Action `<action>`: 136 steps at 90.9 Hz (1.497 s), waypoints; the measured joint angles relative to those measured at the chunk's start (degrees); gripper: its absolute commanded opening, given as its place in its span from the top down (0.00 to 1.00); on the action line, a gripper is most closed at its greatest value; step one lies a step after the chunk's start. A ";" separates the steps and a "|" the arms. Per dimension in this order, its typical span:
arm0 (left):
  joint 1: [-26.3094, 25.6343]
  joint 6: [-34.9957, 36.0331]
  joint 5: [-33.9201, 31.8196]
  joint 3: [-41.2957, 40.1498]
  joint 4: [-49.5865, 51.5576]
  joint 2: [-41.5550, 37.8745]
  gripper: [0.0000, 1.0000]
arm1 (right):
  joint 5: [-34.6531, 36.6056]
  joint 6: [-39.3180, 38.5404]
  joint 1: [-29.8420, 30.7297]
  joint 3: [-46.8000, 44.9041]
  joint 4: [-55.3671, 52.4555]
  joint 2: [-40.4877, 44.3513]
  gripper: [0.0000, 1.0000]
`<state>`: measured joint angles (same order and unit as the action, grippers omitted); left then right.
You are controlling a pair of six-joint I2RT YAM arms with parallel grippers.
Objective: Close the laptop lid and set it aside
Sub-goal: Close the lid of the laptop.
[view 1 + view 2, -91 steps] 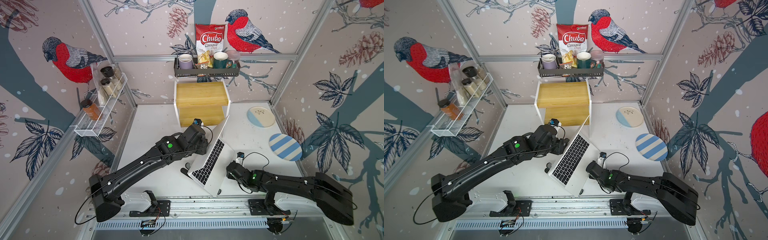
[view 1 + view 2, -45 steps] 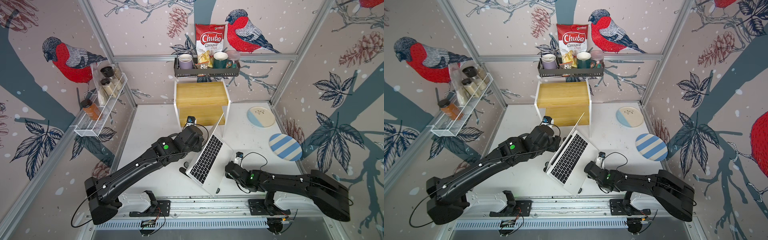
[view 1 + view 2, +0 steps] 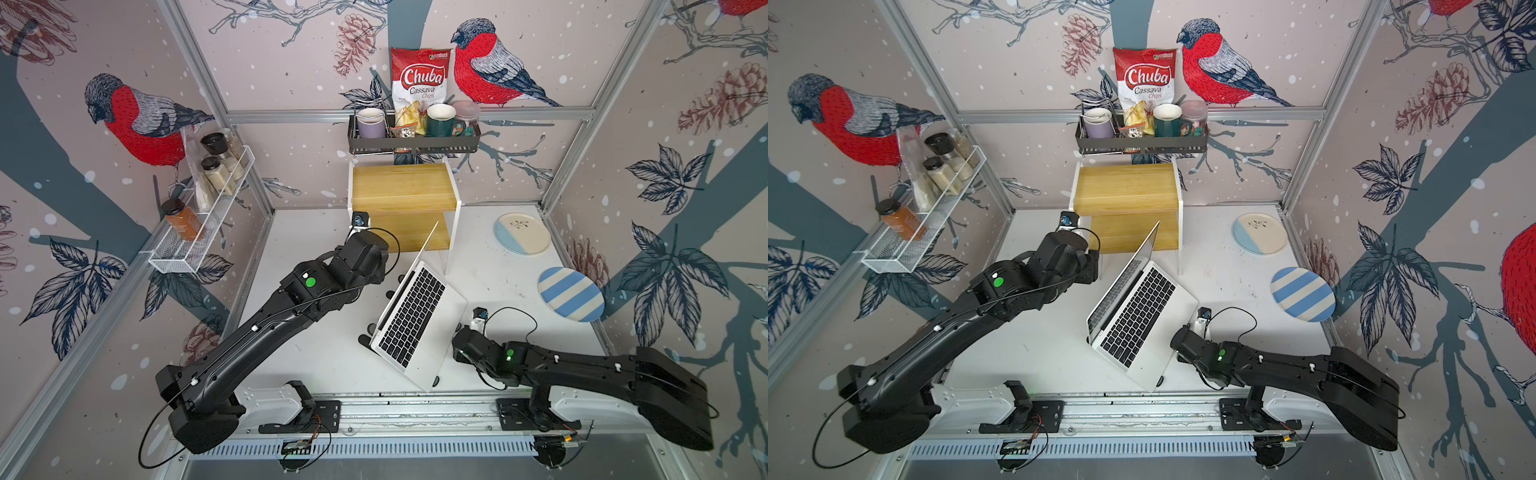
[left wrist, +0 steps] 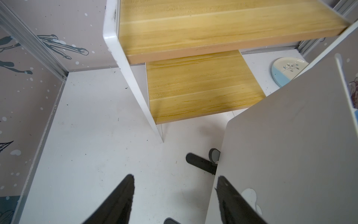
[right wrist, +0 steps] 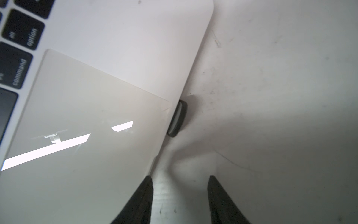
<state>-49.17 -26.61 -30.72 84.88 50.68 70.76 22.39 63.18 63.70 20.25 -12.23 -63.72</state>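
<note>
two grippers flank one open laptop (image 3: 419, 324), which rests on a black stand (image 4: 199, 163) near the middle of the table (image 3: 316, 353). the laptop lid (image 4: 290, 145) is raised, close to upright. left gripper (image 4: 174, 177): fingers apart, nothing between them, both fingers clear of the lid's outer face. right gripper (image 5: 180, 177): fingers apart over bare table, one finger (image 5: 143, 194) at the laptop's front edge beside the trackpad (image 5: 77, 116). a two-tier wooden shelf (image 3: 401, 189) stands just behind the lid. a cream-and-blue plate (image 3: 521, 232) and a striped plate (image 3: 571, 295) lie well apart on the right.
</note>
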 measured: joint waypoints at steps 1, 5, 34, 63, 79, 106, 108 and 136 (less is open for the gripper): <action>0.02 0.09 0.48 0.02 -0.02 -0.07 0.39 | 0.00 0.13 0.02 0.00 -0.35 0.17 0.58; 0.11 0.44 2.89 0.02 -0.28 -0.28 0.41 | 0.00 0.68 0.04 -0.02 -1.53 0.74 0.61; 0.15 0.39 13.40 -0.52 -2.56 0.98 0.62 | 0.02 1.64 0.37 0.17 -2.05 -0.96 0.84; -2.95 -1.18 16.96 -0.04 -3.28 3.08 0.72 | -0.24 0.55 0.13 6.38 1.81 -11.72 0.91; -4.81 -2.60 13.42 0.90 -2.05 6.12 0.75 | 0.11 -0.33 0.07 9.11 2.95 -15.74 0.91; -6.91 -6.40 6.64 5.11 0.81 13.27 0.86 | 0.13 -1.60 0.09 12.20 2.25 -18.91 0.91; -6.91 -6.62 6.58 5.20 0.79 13.66 0.86 | -0.02 -1.62 0.09 12.50 2.27 -19.23 0.91; -8.39 -9.62 6.71 3.63 -0.50 16.46 0.87 | -0.44 -1.79 0.22 14.95 1.44 -21.57 0.91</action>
<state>-57.56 -36.23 -24.01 88.51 50.17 87.22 21.96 61.39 63.92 35.20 -10.79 -85.30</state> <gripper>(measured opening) 0.131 0.091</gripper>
